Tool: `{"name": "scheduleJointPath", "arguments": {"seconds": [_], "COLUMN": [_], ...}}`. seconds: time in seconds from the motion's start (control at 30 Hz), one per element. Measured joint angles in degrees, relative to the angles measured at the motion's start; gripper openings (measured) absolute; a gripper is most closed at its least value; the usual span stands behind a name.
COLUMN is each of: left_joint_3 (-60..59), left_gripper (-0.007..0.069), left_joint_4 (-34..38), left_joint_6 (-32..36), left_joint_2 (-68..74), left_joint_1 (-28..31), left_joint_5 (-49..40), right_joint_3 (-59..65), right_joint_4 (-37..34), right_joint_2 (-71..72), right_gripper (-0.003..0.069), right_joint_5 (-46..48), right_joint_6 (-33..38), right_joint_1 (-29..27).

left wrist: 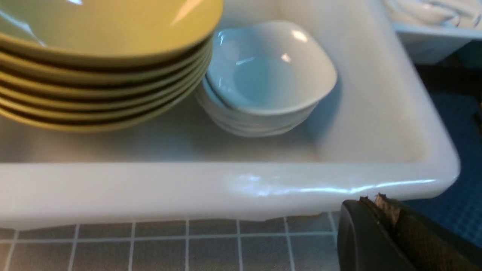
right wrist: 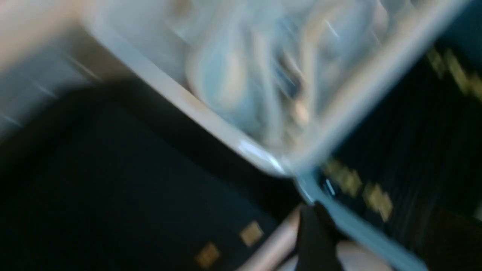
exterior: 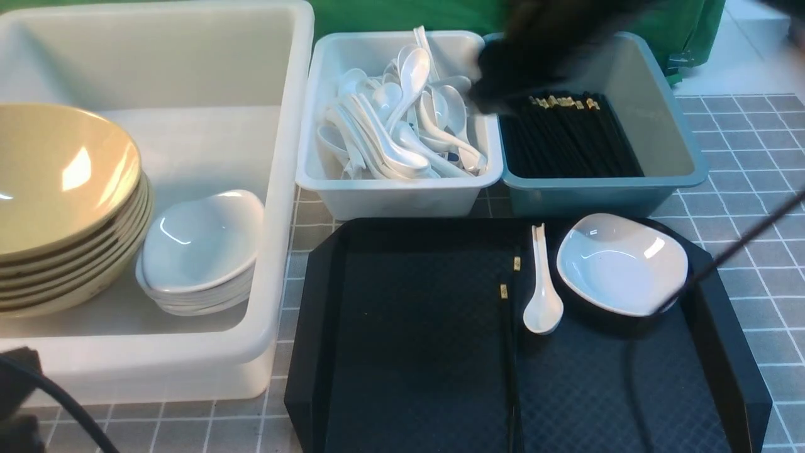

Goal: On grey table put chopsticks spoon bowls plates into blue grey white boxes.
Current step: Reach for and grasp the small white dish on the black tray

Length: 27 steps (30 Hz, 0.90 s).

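Note:
On the black tray (exterior: 312, 327) lie a pair of black chopsticks (exterior: 508, 340), a white spoon (exterior: 543, 301) and a white plate (exterior: 622, 263). The white tub (exterior: 277, 157) holds a stack of yellow bowls (exterior: 63, 170) and a stack of white plates (exterior: 201, 242). The grey-white box (exterior: 402, 198) holds several spoons. The blue box (exterior: 666, 126) holds several chopsticks. My right gripper (exterior: 490, 94) is a dark blur above the edge between these two boxes; one dark finger (right wrist: 315, 241) shows in its wrist view. My left gripper (left wrist: 372, 201) is shut and empty, high over the grey table (left wrist: 150, 244) beside the tub's near wall (left wrist: 188, 188).
A thin black cable (exterior: 742, 242) crosses the tray's right corner. A dark part of the left arm (exterior: 19, 384) fills the front view's bottom left corner. The grey table (exterior: 761, 163) shows to the right of the blue box. A green cloth (exterior: 402, 16) hangs behind the boxes.

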State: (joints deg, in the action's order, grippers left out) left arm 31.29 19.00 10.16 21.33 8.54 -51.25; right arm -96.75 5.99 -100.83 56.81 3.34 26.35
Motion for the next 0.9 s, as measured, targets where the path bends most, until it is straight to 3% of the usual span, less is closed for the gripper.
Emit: {"name": "scheduleJointPath", "arguments": {"seconds": [0.1,0.13,0.2,0.3,0.63,0.83,0.9], "left_joint_3": [-5.61,-5.94,-8.32,-8.64,-8.70,-8.70,-8.70], "left_gripper": [-0.0010,-0.0010,-0.0010,-0.0010,-0.0010,-0.0010,-0.0010], "left_joint_4": [0.40,0.45,1.24,1.64,1.76,1.76,1.76], "left_joint_6": [0.08,0.08,0.08,0.08,0.13,0.30,0.30], "left_joint_2": [0.05,0.05,0.05,0.05,0.05,0.05,0.05], "left_joint_1": [0.00,0.00,0.00,0.00,0.00,0.00,0.00], "left_joint_5": [4.76,4.76,8.76,10.77,11.19,11.19,11.19], "right_joint_3": [13.03,14.76,23.46,28.89,29.23,26.39,25.90], "right_joint_4": [-2.60,-3.02,-4.67,-6.75,-22.80,-20.63,-17.79], "right_joint_2": [1.12,1.12,0.92,0.27,-3.30,1.65,2.95], "right_gripper": [0.0257,0.0246,0.0111,0.0036,0.0034,0.0091,0.0187], "right_joint_5": [-1.81,-2.57,-8.33,-13.66,-9.16,-8.29,-8.22], "right_joint_6": [1.72,2.12,2.83,3.26,13.04,13.11,13.01], "right_joint_1": [-6.25,-6.80,-8.99,-10.00,-9.19,-11.29,-14.34]}}
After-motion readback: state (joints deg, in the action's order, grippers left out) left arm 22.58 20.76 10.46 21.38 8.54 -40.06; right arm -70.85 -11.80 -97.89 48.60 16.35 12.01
